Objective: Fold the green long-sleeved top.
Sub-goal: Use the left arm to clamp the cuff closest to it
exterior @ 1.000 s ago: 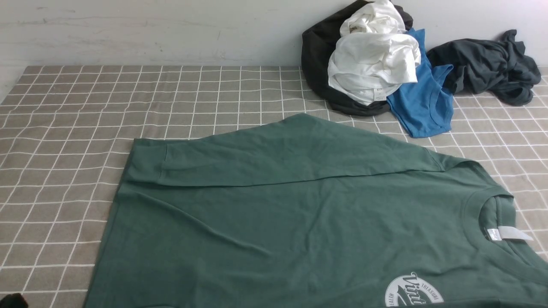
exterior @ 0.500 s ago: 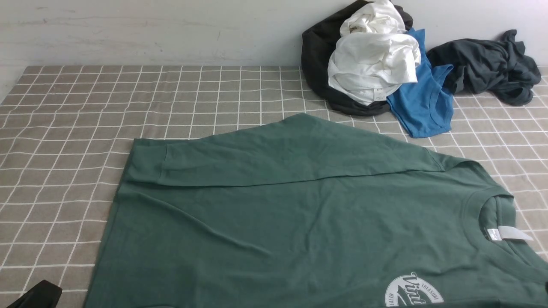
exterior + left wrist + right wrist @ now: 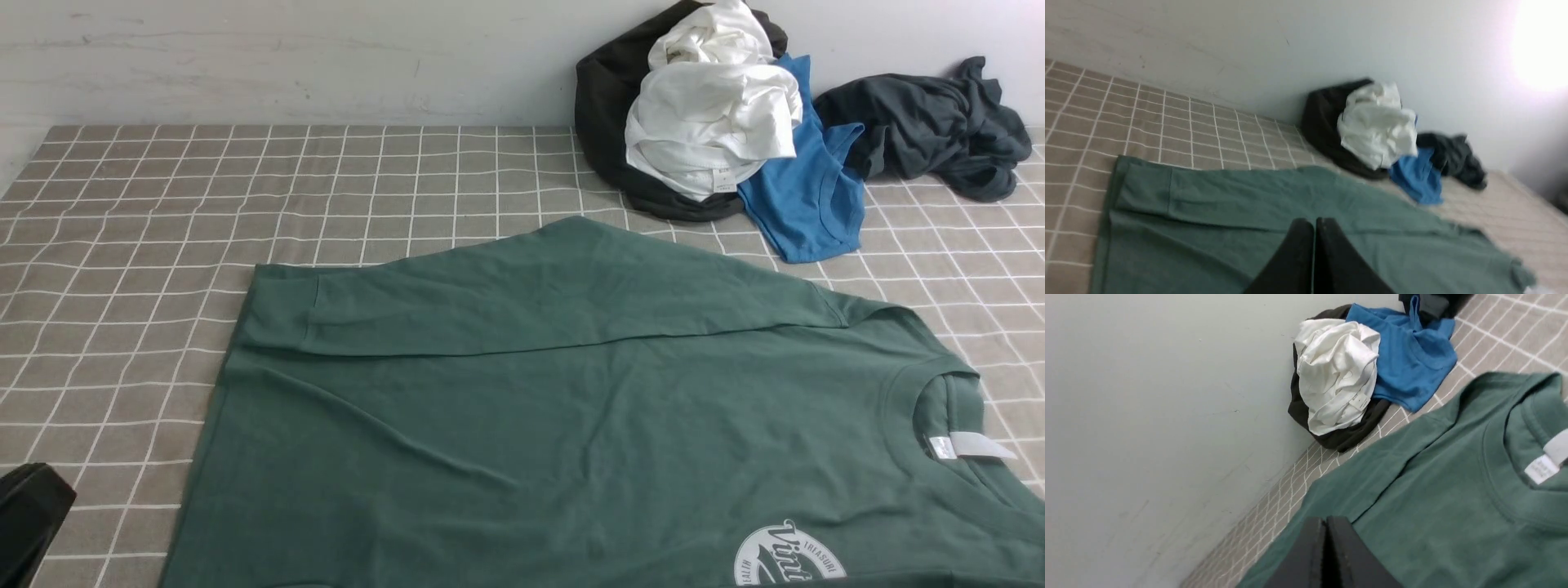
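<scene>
The green long-sleeved top [image 3: 571,408] lies flat on the checked cloth, neck and white label [image 3: 967,446] to the right, round white logo [image 3: 788,559] at the near edge. One sleeve is folded across its far side toward the left. My left gripper [image 3: 1314,222] is shut and empty, held above the top [image 3: 1229,212]; a dark part of that arm shows at the front view's lower left corner [image 3: 28,514]. My right gripper [image 3: 1326,520] is shut and empty, above the top [image 3: 1433,506] near its shoulder. It is out of the front view.
A heap of clothes sits against the back wall at the right: a black garment [image 3: 604,114], a white one [image 3: 710,122], a blue top [image 3: 804,192] and a dark grey garment [image 3: 931,126]. The grey checked cloth [image 3: 245,188] covers the table.
The dark part of my left arm at the lower left corner of the front view has risen and shifted left. The top and the heap have not moved.
</scene>
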You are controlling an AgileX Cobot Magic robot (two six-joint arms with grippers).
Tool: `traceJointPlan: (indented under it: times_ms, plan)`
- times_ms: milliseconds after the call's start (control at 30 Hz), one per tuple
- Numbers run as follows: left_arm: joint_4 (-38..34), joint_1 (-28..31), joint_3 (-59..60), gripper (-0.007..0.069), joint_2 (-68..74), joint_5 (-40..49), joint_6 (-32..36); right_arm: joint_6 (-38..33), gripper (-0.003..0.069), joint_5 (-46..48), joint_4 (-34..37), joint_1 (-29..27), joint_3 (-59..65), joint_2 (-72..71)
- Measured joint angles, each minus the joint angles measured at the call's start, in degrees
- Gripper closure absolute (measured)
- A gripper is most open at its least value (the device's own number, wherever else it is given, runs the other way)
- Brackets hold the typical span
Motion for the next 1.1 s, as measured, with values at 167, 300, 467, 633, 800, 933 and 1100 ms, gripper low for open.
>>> traceJointPlan:
  times_ms: [167,300,467,633,800,933,1100]
  plan:
    - [15.8,-0.1,-12.7,0.0632,17.3,14.7,1.6,-11.0,0.0673,-0.7,-1.0,0.0,-7.3,7.8]
    - [31.3,-2.9,-23.4,0.0631,31.5,26.4,-3.7,-22.0,0.0673,7.4,-6.3,0.0,-20.1,20.1]
    - [43.7,-12.2,-27.6,0.0612,44.1,31.5,-14.6,-27.2,0.0673,29.9,-13.8,0.4,-36.2,36.5]
    - [45.3,-18.9,-25.7,0.0499,55.5,31.9,-19.4,-27.0,0.0673,46.5,-15.8,6.0,-44.9,48.5]
    - [43.9,-20.2,-20.3,0.0305,64.4,26.6,-19.8,-27.0,0.0673,52.6,-18.7,13.6,-45.4,53.6]
    - [43.9,-20.2,-17.3,0.0175,68.9,21.2,-20.5,-26.9,0.0673,53.7,-22.4,16.9,-45.4,54.3]
    - [43.9,-20.2,-16.7,0.0083,72.9,15.6,-20.8,-26.8,0.0673,52.1,-23.6,17.3,-45.4,54.3]
